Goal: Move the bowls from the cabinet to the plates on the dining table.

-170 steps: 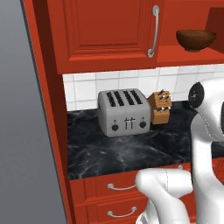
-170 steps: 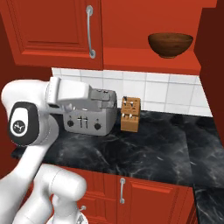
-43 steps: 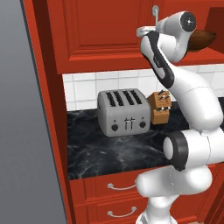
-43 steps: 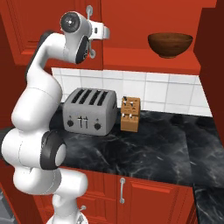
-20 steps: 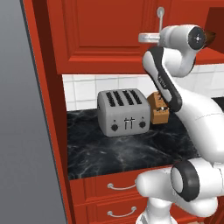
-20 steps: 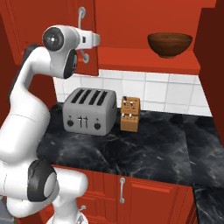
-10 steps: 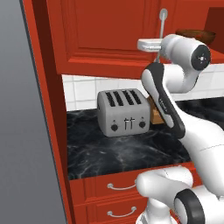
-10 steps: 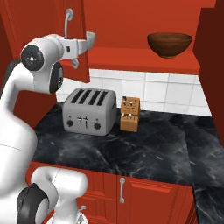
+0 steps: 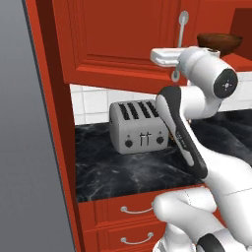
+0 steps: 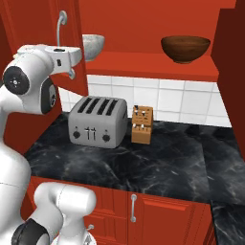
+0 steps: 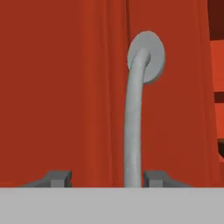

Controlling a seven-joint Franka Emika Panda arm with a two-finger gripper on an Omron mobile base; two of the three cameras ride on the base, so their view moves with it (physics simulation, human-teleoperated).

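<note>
The gripper sat at the cabinet door's curved silver handle, its two dark fingertips standing apart on either side of the bar with a visible gap, so the jaws were released and clasped nothing. In the right base view the same hand hovered at the edge of the red cabinet door, which stood swung out from the cabinet, its handle rising above the hand.

Below lay the black counter with a silver four-slot toaster and a small wooden knife block just beside it, both apart from the arm.

Farther back, on the red inner shelf of the cabinet, both bowls rested untouched: the pale grey speckled bowl partly hidden behind the door's edge, and the dark brown bowl well to its right. The left base view showed the brown bowl on that shelf past the arm.

By my reading, the opening of the door looked done or nearly so, and everything else was left: neither bowl had been picked up, and no plate or dining table appeared in these views.
</note>
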